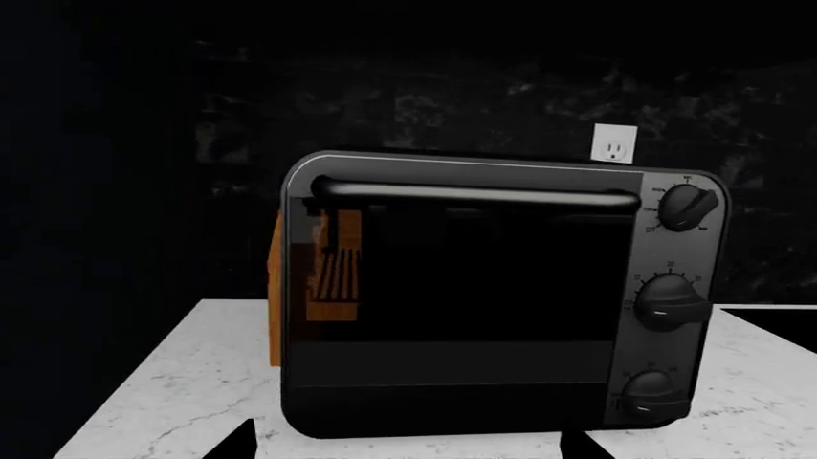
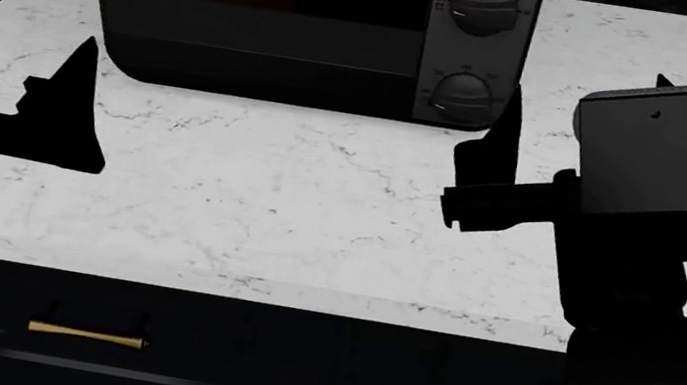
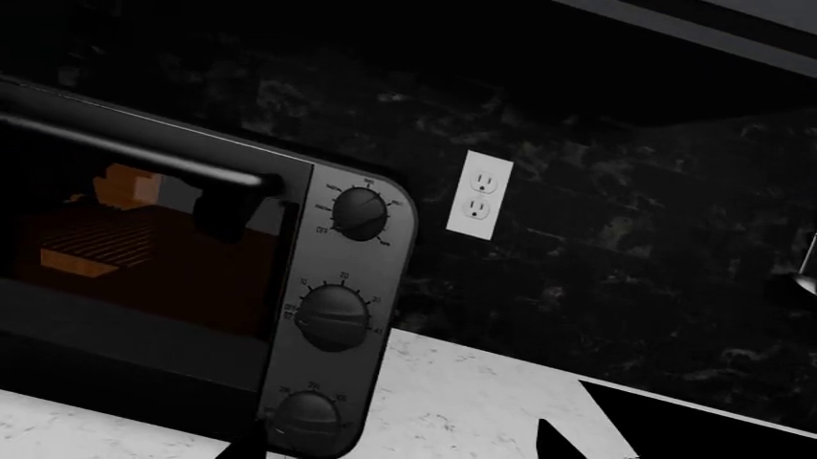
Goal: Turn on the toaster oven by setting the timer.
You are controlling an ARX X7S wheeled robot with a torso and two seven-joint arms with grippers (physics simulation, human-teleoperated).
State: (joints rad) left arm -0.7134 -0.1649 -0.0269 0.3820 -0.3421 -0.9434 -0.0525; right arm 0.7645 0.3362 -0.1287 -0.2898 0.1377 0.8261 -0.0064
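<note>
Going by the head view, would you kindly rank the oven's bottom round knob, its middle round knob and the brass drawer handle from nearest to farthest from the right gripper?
1. Bottom round dark knob, just beyond the right gripper.
2. Middle round dark knob, farther back on the black toaster oven.
3. Brass drawer handle, under the counter's left side.

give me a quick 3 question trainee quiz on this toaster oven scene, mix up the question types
1. True or false: the right tool is already touching a knob on the toaster oven.
2. How many round knobs sit on the oven's side panel? A) two B) three C) four
3. Fill in: the white wall outlet is mounted on the dark wall ____ the oven.

Key:
1. False. It hovers over the marble counter, apart from the bottom knob.
2. B, stacked vertically.
3. Behind, above its knob side.
</note>
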